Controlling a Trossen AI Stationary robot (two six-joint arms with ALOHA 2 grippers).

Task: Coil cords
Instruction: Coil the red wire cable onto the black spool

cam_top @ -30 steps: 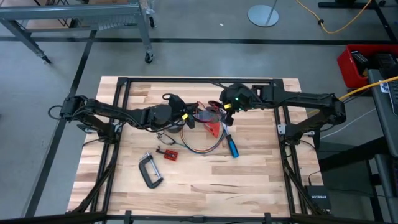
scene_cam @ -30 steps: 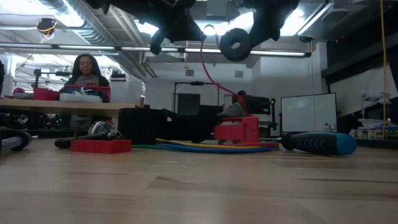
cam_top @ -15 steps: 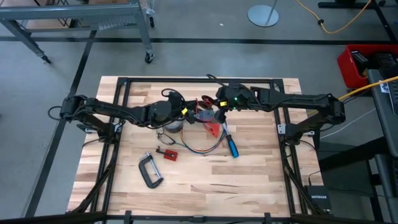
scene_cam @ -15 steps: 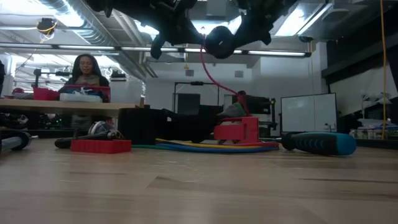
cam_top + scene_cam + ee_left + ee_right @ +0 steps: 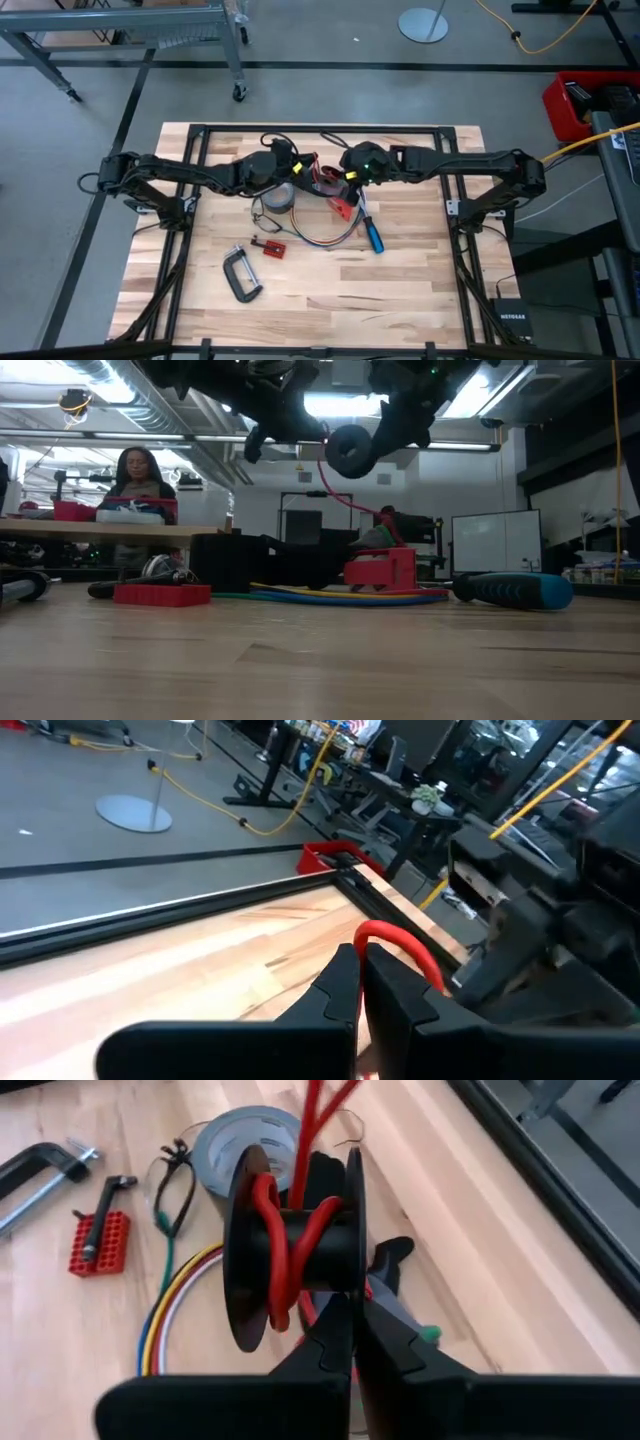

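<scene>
A red cord (image 5: 322,172) runs between my two grippers above the table's far middle. Part of it is wound on the hub of a black spool (image 5: 290,1250), seen as a dark ring (image 5: 350,450) in the low view. My right gripper (image 5: 355,1312) is shut on the spool. My left gripper (image 5: 360,958) is shut on the red cord, just left of the spool (image 5: 345,180). One strand (image 5: 345,495) hangs down toward a red block (image 5: 380,570). A multi-coloured cord (image 5: 325,235) lies looped on the table below. My left gripper pinches the red cord (image 5: 378,930) between its two fingertips. The fingers lie about level and point toward the table's right. The cord bends away from the tips in a loose arc toward the right arm. My right gripper pinches one flange of the spool at its rim (image 5: 352,1290), coming slanting down from the table's right. The fingers themselves hide the exact spot. The spool hangs clear of the table with red turns on its hub.
Below the grippers lie a grey tape roll (image 5: 278,196), a blue-handled screwdriver (image 5: 372,236), a red bit holder (image 5: 272,247), a black C-clamp (image 5: 240,275) and a pair of black-framed glasses. A person (image 5: 140,485) sits beyond the table.
My left gripper has swung toward the table's far edge, still shut on the red cord. My right gripper has moved left and down with the spool, closer to the left gripper. The things on the table have stayed put.
</scene>
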